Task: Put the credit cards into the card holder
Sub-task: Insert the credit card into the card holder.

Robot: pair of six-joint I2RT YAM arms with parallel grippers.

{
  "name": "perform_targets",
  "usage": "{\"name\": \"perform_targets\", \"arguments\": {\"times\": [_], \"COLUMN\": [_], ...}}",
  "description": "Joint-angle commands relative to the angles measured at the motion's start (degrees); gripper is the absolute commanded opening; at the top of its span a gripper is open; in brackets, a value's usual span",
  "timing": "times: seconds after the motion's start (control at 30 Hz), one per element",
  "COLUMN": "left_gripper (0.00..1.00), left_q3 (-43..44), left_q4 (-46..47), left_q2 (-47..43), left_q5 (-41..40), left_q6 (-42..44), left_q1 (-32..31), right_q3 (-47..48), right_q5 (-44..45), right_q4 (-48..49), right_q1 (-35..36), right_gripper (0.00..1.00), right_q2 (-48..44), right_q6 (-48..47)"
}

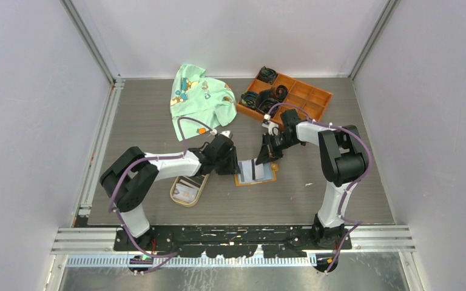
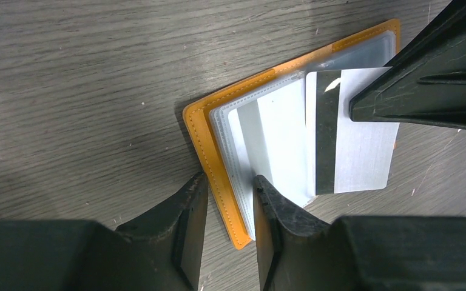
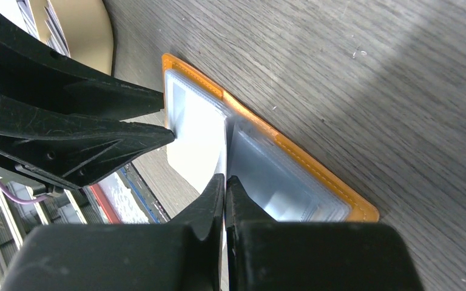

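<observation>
Left wrist view: left gripper (image 2: 227, 182) half-open, fingers straddling the edge of the open card holder (image 2: 201, 130) lying flat on the table (image 2: 85, 91); right gripper (image 3: 225, 179) pinched tight on a striped credit card (image 2: 364, 157) over its sleeves.

Grey table (image 1: 315, 200): card holder (image 1: 262, 176), dish (image 1: 188, 204), tray (image 1: 317, 97), cloth (image 1: 197, 100).

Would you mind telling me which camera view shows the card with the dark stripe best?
The left wrist view: the striped card faces the lens, stripe plain, held by the right gripper over the card holder. The right wrist view shows it foreshortened, stripe unseen; the top view shows it tiny.
</observation>
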Motion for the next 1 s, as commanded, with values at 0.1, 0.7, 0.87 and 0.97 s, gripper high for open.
{"name": "perform_targets", "arguments": {"times": [0.1, 0.7, 0.87, 0.97], "left_gripper": [0.34, 0.33, 0.33, 0.33], "left_q3": [1.3, 1.4, 1.8, 1.9], "left_q4": [-2.7, -2.1, -2.1, -2.2], "left_q2": [1.6, 2.8, 3.0, 3.2], "left_q5": [-0.5, 2.1, 2.6, 2.7], "left_q6": [1.6, 1.4, 1.4, 1.3], "left_q1": [-0.2, -0.2, -0.1, -0.2], "right_q3": [0.3, 1.6, 1.7, 1.9], "right_q5": [3.6, 1.0, 1.1, 2.1], "right_q4": [1.2, 1.0, 1.1, 1.1], "right_q1": [0.1, 0.5, 0.7, 0.6], "right_gripper": [0.03, 0.03, 0.03, 0.03], "right_q2": [0.3, 2.9, 3.2, 3.4], "right_q6": [1.5, 3.6, 4.5, 5.4]}}
